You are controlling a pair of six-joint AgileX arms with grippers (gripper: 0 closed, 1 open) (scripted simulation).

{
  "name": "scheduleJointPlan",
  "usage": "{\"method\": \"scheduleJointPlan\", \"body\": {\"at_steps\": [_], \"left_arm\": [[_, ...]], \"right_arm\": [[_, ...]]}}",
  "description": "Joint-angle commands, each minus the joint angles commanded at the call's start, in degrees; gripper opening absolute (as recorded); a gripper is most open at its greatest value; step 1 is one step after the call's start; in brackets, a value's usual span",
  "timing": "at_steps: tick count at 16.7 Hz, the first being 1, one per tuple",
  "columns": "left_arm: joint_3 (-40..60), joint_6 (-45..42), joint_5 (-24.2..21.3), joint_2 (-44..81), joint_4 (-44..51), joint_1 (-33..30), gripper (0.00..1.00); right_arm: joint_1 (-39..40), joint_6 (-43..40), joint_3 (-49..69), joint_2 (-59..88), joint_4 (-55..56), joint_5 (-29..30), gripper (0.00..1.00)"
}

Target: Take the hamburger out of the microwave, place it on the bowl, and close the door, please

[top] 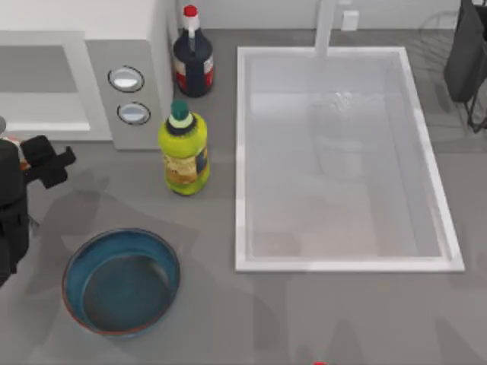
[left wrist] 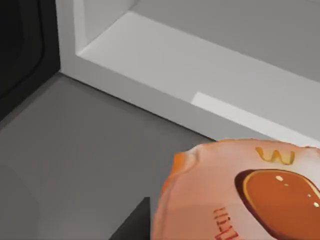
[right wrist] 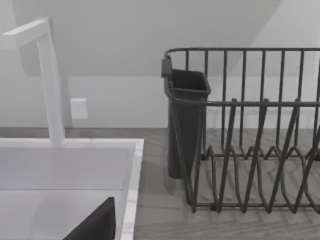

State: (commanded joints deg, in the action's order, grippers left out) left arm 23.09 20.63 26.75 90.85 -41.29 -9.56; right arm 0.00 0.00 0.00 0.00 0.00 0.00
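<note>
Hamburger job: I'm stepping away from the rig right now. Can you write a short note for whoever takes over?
Left tool: shut on the hamburger, at the table's left edge, just in front of the open microwave.
Right arm: parked facing the dish rack at the far right corner.
Bowl: on the table near the left tool, nothing in it.
Done: hamburger is out of the microwave.
Left: carry it to the bowl, set it down, then shut the microwave.
</note>
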Motion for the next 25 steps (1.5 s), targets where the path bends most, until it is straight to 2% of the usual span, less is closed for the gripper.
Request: {"method": "scheduleJointPlan", "body": {"at_steps": [4,7,9,12,16,21,25], "left_arm": [[-2.36,17.71,18.07,1.45,5.85,-22.53,0.0],[-5.78,28.92,30.01,2.3,8.96,-39.66,0.0],[-8.55,34.31,36.19,2.66,10.28,-49.54,0.0],[-12.62,38.76,41.88,2.83,11.29,-59.97,0.0],[-15.61,40.44,44.59,2.8,11.51,-65.52,0.0],[-14.44,39.19,45.36,2.02,12.61,-65.16,0.0],[-14.89,35.89,44.11,6.14,6.21,-63.6,0.0]], "right_arm": [[0.0,0.0,0.0,0.0,0.0,0.0,1.0],[0.0,0.0,0.0,0.0,0.0,0.0,1.0],[0.0,0.0,0.0,0.0,0.0,0.0,1.0],[0.0,0.0,0.0,0.0,0.0,0.0,1.0],[0.0,0.0,0.0,0.0,0.0,0.0,1.0],[0.0,0.0,0.0,0.0,0.0,0.0,1.0],[0.0,0.0,0.0,0.0,0.0,0.0,1.0]]}}
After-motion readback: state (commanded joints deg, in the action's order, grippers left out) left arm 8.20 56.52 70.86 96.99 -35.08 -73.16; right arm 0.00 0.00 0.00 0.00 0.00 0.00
